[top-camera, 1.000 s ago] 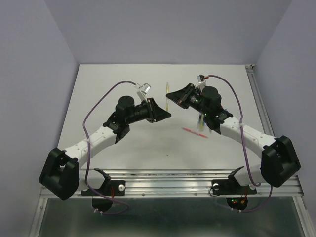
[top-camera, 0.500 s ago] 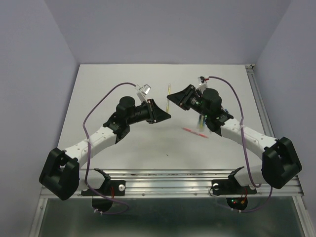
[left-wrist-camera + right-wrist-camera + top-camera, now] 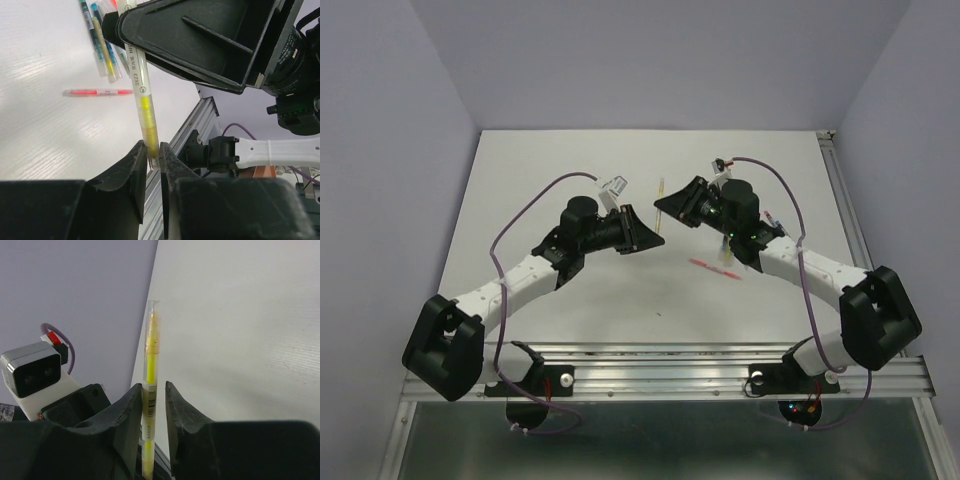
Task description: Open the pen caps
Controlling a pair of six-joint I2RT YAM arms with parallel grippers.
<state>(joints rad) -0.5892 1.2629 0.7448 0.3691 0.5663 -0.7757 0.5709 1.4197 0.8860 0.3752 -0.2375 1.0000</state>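
A yellow pen (image 3: 661,205) is held above the table between both grippers. My left gripper (image 3: 655,231) is shut on its lower end, as the left wrist view (image 3: 153,151) shows, where a clear tip of the pen (image 3: 154,160) sticks out between the fingers. My right gripper (image 3: 667,203) sits round the barrel higher up. In the right wrist view (image 3: 154,390) the pen (image 3: 151,365) rests against one finger with a slim gap to the other. A clear pen cap (image 3: 152,310) covers the pen's far end.
A pink pen (image 3: 713,266) lies on the white table (image 3: 550,160) under the right arm, and also shows in the left wrist view (image 3: 97,92). Several more pens (image 3: 102,40) lie in a cluster beside it. The aluminium rail (image 3: 670,360) runs along the near edge.
The right arm's gripper has come down a little. The left gripper has shifted slightly. The pen stays between them.
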